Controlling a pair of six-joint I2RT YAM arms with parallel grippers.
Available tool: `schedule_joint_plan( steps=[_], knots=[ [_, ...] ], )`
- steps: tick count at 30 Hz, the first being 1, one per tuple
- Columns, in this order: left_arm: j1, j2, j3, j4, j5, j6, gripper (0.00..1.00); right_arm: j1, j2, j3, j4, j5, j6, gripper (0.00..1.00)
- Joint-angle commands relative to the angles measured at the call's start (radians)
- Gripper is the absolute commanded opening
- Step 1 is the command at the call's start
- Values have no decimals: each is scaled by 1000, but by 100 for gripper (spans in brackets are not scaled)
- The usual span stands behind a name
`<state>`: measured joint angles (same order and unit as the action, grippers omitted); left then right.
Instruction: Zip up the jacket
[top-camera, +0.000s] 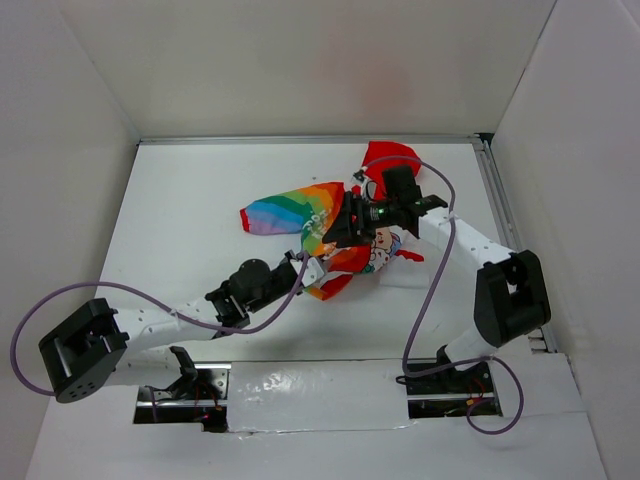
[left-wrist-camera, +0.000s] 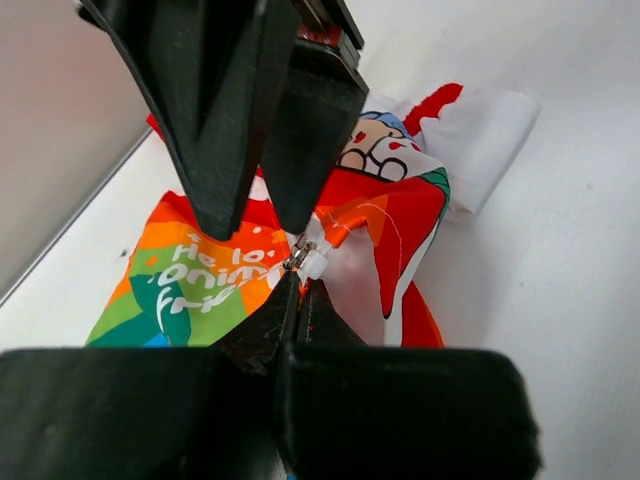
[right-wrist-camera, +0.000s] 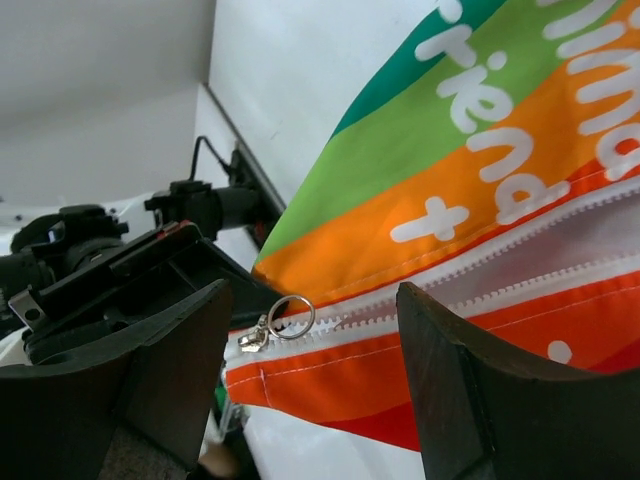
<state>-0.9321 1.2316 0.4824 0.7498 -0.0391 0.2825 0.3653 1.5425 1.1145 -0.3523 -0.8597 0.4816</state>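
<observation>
**Jacket pinned at the hem, zip pull between open fingers**

Left tool (left-wrist-camera: 300, 262) – clamped tight on the jacket (top-camera: 310, 215) at the bottom end of the zip, its black fingers (left-wrist-camera: 230, 120) meeting on the cloth with no gap. Orange and green stripes with white lettering (left-wrist-camera: 205, 270) lie to one side of the pinch. Red trim and the white panel with the cartoon figure (left-wrist-camera: 375, 150) lie to the other.

Right tool (right-wrist-camera: 312, 300) – fingers (right-wrist-camera: 170, 380) spread wide, gripping nothing. The zip pull (right-wrist-camera: 291, 316), a small metal ring on its slider, sits in the gap between them at the low end of the white zip teeth (right-wrist-camera: 480, 262). Cannot tell whether either finger touches the cloth. Orange, green and teal stripes with lettering run above the zip line, and an orange-red band runs below.

Jacket position – bunched on the worktop (top-camera: 200, 200), right of the middle and toward the far edge. The rainbow sleeve reaches toward the centre. The red hood (top-camera: 392, 155) lies near the far right corner. From above, both tools meet over the garment, the left coming from the near left and the right from the right edge.
</observation>
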Motion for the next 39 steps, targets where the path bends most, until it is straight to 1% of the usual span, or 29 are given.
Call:
schedule_joint_plan(
  steps=[1, 2, 6, 11, 15, 20, 24, 27, 28, 30, 32, 35, 37, 39],
  knots=[
    [-5, -27, 21, 131, -7, 69, 0, -11, 14, 8, 35, -137, 25, 73],
    [-5, -18, 24, 144, -16, 81, 0, -5, 14, 7, 35, -175, 29, 73],
    [-5, 3, 36, 158, -31, 98, 0, 3, -12, 5, 33, -211, 22, 71],
    [-5, 9, 39, 168, -22, 93, 0, 1, -1, 21, 15, -259, 23, 59],
    [-4, 8, 45, 164, -24, 98, 0, 1, 22, 30, 9, -280, 22, 46],
    [-5, 6, 42, 174, -21, 96, 0, 9, 33, 44, -4, -265, 20, 46],
    [-4, 3, 39, 180, -18, 98, 0, 12, 48, 41, -21, -230, 25, 52],
    [-4, 0, 36, 184, -10, 98, 0, 14, 57, 41, -4, -228, 48, 52],
    [-4, -1, 39, 180, -5, 95, 0, 12, 59, 41, 2, -231, 48, 46],
    [-5, 0, 44, 169, -5, 95, 0, 15, 56, 44, 10, -237, 51, 38],
    [-5, 3, 42, 166, -8, 96, 0, 17, 51, 45, 22, -239, 60, 29],
    [-4, 5, 42, 164, -12, 93, 0, 17, 44, 51, 19, -226, 58, 21],
    [-5, 3, 36, 166, -13, 90, 0, 17, 36, 53, 15, -211, 58, 10],
    [-5, -3, 33, 158, -13, 90, 0, 15, 28, 59, 7, -182, 49, 7]
  ],
)
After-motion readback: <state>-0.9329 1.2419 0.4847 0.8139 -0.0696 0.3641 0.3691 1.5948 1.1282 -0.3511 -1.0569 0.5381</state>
